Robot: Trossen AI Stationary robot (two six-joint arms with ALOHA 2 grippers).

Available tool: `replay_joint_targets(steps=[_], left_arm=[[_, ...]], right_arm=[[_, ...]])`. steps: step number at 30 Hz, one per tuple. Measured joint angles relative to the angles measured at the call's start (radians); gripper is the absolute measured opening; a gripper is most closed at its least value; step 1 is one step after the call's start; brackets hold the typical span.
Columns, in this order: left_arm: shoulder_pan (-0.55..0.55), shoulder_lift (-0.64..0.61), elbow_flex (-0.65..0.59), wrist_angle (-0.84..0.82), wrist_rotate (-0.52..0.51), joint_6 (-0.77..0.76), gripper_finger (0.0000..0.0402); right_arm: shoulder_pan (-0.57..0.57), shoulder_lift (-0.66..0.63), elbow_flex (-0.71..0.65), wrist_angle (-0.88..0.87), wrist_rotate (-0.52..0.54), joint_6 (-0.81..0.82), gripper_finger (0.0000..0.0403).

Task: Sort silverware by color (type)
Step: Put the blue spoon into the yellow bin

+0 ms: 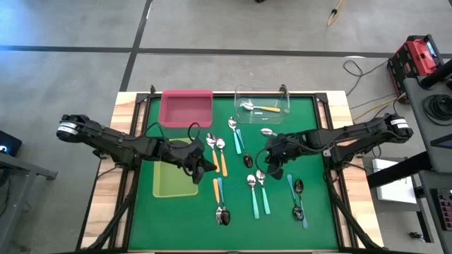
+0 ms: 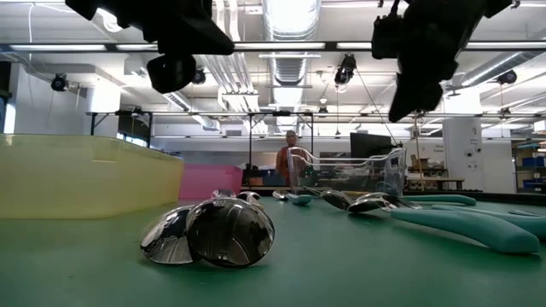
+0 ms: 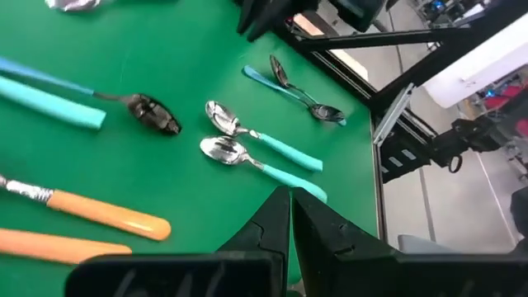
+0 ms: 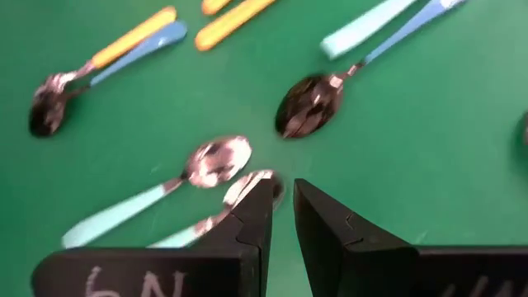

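The left gripper (image 1: pixel 209 168) hovers above the green mat (image 1: pixel 311 127), just right of the yellow-green tray (image 1: pixel 164 185) and beside the pair of orange-handled spoons (image 1: pixel 222 161). In the left wrist view its fingers (image 3: pixel 276 216) stand almost together with only a thin slit between them, and they hold nothing. The right gripper (image 1: pixel 267 156) hangs over the mat's middle, near a dark-bowled spoon (image 1: pixel 248 161). Its fingers (image 4: pixel 257 216) show a narrow gap in the right wrist view and are likewise empty.

Hidden or unclear items:
- White hand-written marks on the right gripper's body are cut off by the frame edge; they resemble "6N" but cannot be read with certainty.
- In the low view, both grippers are cropped at the top, and two spoon bowls (image 2: pixel 209 232) block most of the mat behind them.
- A person (image 2: pixel 287 159) stands far off in the room, too small to make out.

The silverware lies scattered on the mat: slim plastic handles in orange, teal and light blue, with polished, mirror-like metal bowls. Two teal spoons (image 1: pixel 256 192) lie side by side below the right gripper. One orange-handled spoon (image 1: pixel 258 108) rests inside the clear tray (image 1: pixel 282 95). The pink tray (image 1: pixel 186 109) is a smooth rectangular tub at the mat's far left corner.
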Motion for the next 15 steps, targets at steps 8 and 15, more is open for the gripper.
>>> replay_joint_targets(steps=[8,15], left_arm=[[-0.001,0.0,0.0,0.115,0.036,0.191,0.0],[0.0,0.0,0.0,0.148,0.053,0.306,0.0]], right_arm=[[0.123,0.0,0.0,-0.065,0.004,0.073,0.0043],[0.167,0.0,0.0,-0.064,0.008,0.074,0.0043]])
